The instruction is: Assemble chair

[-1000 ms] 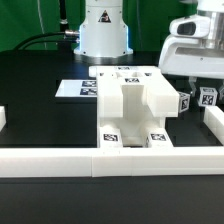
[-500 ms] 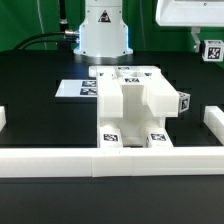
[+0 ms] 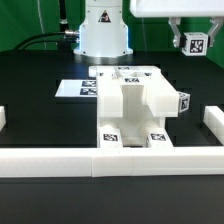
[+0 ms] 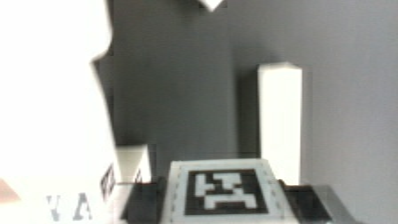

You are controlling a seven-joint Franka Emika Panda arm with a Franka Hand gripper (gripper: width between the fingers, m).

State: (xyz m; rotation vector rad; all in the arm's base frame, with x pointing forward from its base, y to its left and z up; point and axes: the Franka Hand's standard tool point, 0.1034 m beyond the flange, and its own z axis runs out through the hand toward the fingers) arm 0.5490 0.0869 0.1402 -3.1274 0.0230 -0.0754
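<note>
The white two-finger gripper [image 3: 195, 40] pinched a small matte-white tagged plastic cube [image 3: 197, 45], aloft at two o'clock from the boxy white part-built chair body [image 3: 130, 105] in the exterior view. A shallow grip might have let it twist or drop, spoiling its seating.

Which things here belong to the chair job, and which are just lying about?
Job: part-built chair; small tagged cube, held in the gripper.
Lying about: marker board; long white rail; black table.
</note>
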